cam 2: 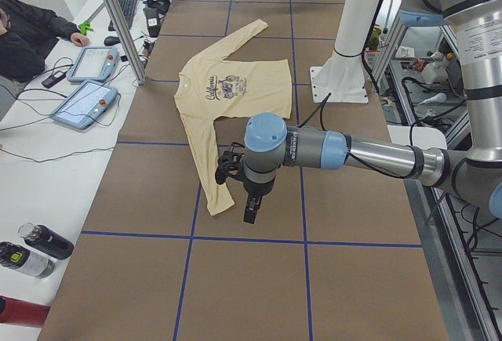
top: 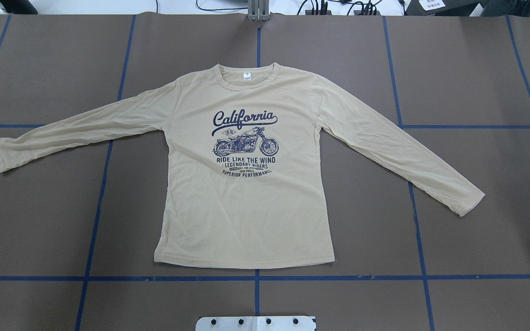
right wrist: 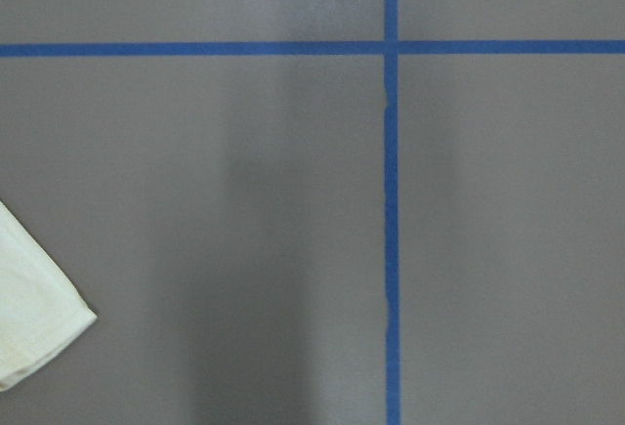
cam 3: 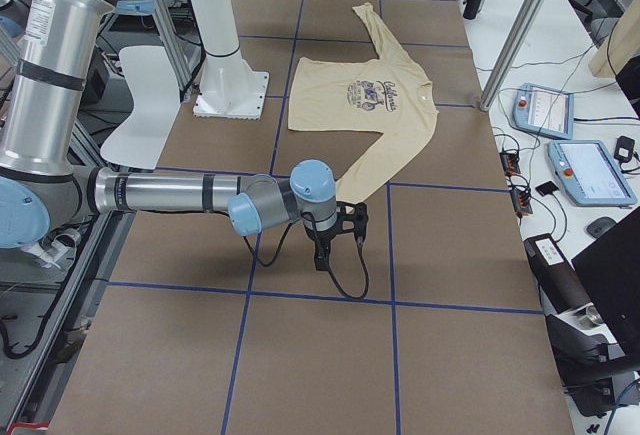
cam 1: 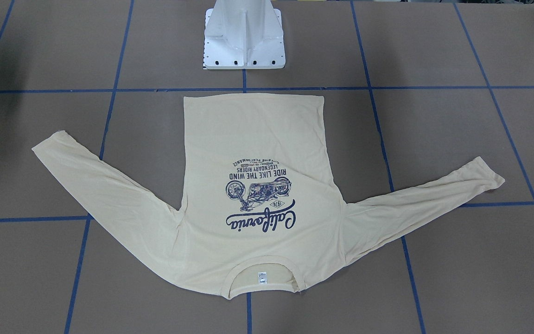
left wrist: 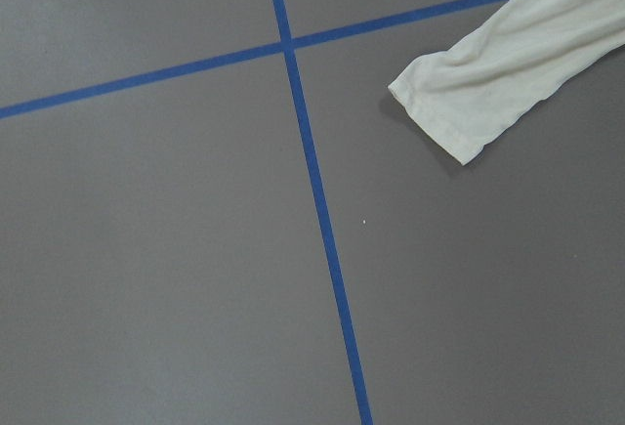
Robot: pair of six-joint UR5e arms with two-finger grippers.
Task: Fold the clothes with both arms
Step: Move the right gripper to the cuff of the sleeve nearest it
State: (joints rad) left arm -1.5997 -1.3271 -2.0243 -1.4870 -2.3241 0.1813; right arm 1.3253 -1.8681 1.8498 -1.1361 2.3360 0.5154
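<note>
The clothes are one cream long-sleeved T-shirt (top: 246, 207), spread flat and print-up on the brown table, hem toward the robot, collar (top: 246, 76) away, both sleeves stretched outward. In the exterior left view my left gripper (cam 2: 249, 208) hangs above the table beside the near sleeve's cuff (cam 2: 222, 204); I cannot tell whether it is open or shut. The exterior right view shows my right gripper (cam 3: 322, 255) hanging by the other cuff (cam 3: 350, 195), state also unclear. Each wrist view shows a cuff (left wrist: 459, 103) (right wrist: 29, 318) on the table and no fingers.
The white pedestal base (cam 1: 244, 37) stands just behind the shirt's hem. Blue tape lines (top: 256, 277) grid the table. A person's sleeve (cam 2: 31, 31) and two teach pendants (cam 2: 86, 102) are on the side bench, with bottles (cam 2: 31, 251) nearby.
</note>
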